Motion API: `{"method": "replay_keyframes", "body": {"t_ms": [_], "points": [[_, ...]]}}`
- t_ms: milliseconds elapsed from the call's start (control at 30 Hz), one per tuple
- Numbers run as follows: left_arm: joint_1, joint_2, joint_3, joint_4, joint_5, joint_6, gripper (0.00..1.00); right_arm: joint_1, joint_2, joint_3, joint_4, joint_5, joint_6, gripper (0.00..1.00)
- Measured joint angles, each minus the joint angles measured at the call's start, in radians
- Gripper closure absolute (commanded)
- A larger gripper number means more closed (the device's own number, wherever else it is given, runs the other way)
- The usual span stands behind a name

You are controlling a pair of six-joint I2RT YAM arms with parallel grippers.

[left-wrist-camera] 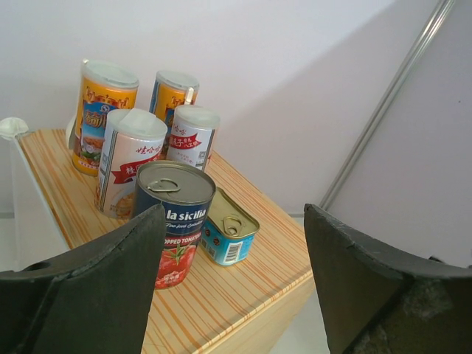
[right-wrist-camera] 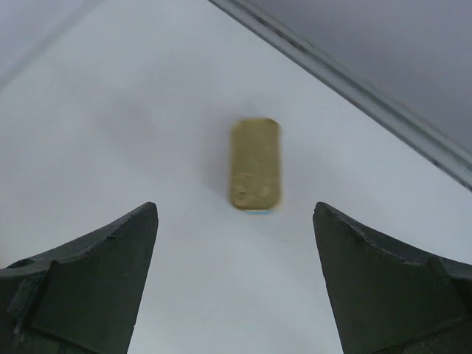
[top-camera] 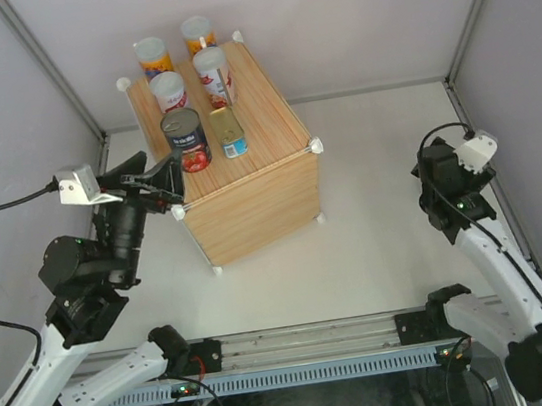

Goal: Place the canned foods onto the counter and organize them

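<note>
The left gripper [left-wrist-camera: 234, 215] stands at the near left corner of the counter [top-camera: 251, 201], with its two fingers [left-wrist-camera: 96, 287] spread apart and nothing between them; it holds nothing. One finger is very near to the dark tomato can [left-wrist-camera: 181, 214], but whether it touches the can I cannot tell. On the top of the counter there are six cans. At the far edge stand two tall orange cans [left-wrist-camera: 99, 110], and before them two tall cans with white and red labels [left-wrist-camera: 129, 166]. The tomato can and a small flat tin [left-wrist-camera: 228, 237] are nearest to the gripper, just beside each other. The right gripper [right-wrist-camera: 234, 210] is well apart from the counter, on the right side. Its jaws are wide open and empty, and it hangs over one more gold tin [right-wrist-camera: 255, 164], which lies flat on the white table [right-wrist-camera: 110, 110], not touched by either finger.
</note>
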Motion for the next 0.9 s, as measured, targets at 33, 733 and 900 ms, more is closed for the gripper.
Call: {"method": "replay_keyframes", "body": {"t_ms": [33,733,900], "points": [[0.000,-0.002,-0.003,0.002,0.000,0.000,0.20,-0.065,0.022,-0.024,-0.002,-0.040,0.016,0.14],[0.004,-0.021,-0.051,0.031,0.001,-0.001,0.19,-0.340,0.534,-0.050,0.176,-0.287,0.040,0.14],[0.019,-0.021,-0.053,0.036,0.002,-0.009,0.19,-0.367,0.603,-0.022,0.202,-0.312,0.021,0.15]]}}
